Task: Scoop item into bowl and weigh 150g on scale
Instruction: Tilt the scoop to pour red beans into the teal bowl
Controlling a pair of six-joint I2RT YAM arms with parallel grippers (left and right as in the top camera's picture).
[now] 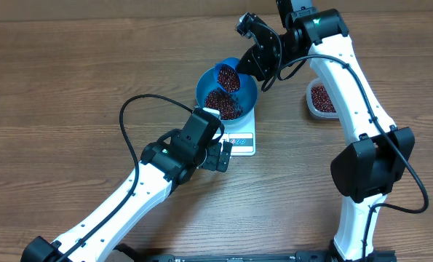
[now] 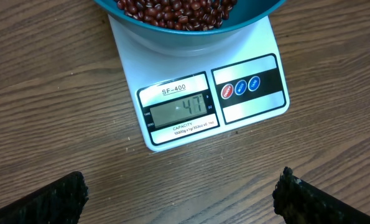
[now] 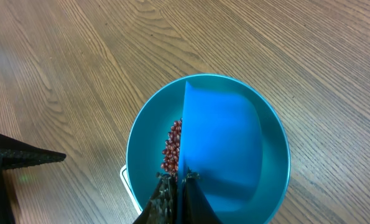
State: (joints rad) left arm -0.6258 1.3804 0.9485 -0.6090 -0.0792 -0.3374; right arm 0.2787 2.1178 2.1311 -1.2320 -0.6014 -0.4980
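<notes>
Beans (image 1: pixel 223 102) lie in a loose heap inside the bowl (image 1: pixel 251 91), which stands centred on the scale (image 1: pixel 244 142) so that the load registers. More beans sit in the scoop (image 1: pixel 228 77), held low over the bowl's far side, presumably so that nothing spills onto the table. The right gripper (image 3: pixel 174 182) is clamped tight on the scoop's handle end, with the scoop's blue body slanting down into the bowl. The left gripper (image 1: pixel 221 154) hovers just beside the scale's near edge, jaws spread wide and holding nothing. Its position looks chosen to keep its camera on the display (image 2: pixel 185 109), which shows a two-digit figure. I judge that short of target. A tub (image 1: pixel 322 98) of beans stands to the right, apart from the scale, within the scooping arm's reach.

The table (image 1: pixel 70 87) is brown wood grain, flat and dry. Only a plain tan strip beyond its far edge is shown.
</notes>
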